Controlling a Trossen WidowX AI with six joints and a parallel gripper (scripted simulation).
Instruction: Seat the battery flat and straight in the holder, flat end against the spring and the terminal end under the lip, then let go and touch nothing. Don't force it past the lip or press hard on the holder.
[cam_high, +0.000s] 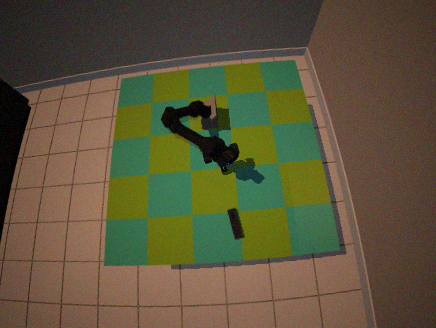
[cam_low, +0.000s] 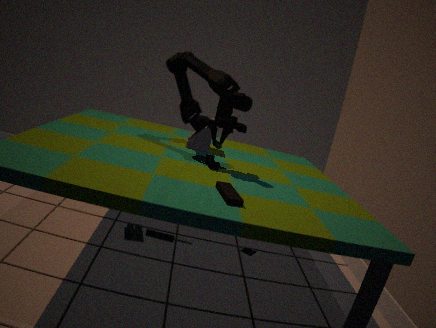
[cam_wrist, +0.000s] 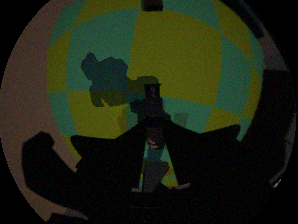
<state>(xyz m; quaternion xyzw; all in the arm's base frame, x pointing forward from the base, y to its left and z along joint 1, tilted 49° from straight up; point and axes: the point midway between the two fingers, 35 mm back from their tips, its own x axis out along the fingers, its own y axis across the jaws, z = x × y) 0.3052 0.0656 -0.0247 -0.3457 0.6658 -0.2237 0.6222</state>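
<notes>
The floor (cam_high: 165, 287) (cam_low: 30, 225) is laid in pale square tiles, and two walls meet behind the bench: a grey one (cam_high: 165, 40) (cam_low: 100, 50) and a tan one (cam_high: 385, 125) (cam_low: 395, 150).

The bench (cam_high: 170, 195) (cam_low: 115, 175) has a checkered top in green and olive. A dark cabinet (cam_high: 12, 150) shows at the left of the top view, well apart from the bench.

The black arm (cam_high: 187, 134) (cam_low: 200, 67) rises from the half of the bench toward the grey wall, in from that edge and near the middle of its length. Its elbow is high and bent, and its forearm slopes toward the middle of the bench. A pale, flat panel (cam_high: 213, 106) (cam_low: 200, 141) stands beside the foot of the arm.

The claw (cam_high: 222, 161) (cam_low: 218, 145) (cam_wrist: 153, 121) points down over the middle part of the bench, pinching the battery between its fingers.

A dark, oblong block (cam_high: 235, 223) (cam_low: 229, 194) (cam_wrist: 152, 5) lies flat near the bench edge opposite the grey wall, between that edge's two corners.

The holder (cam_high: 224, 170) (cam_low: 213, 163) (cam_wrist: 153, 93) sits on the bench between the arm's foot and the block, partly hidden by the claw from above.

The battery (cam_wrist: 156, 138) is off the bench in the claw's grip, above the holder and unseated; a small coppery patch shows on it. Its exact tilt is too dark to tell.
</notes>
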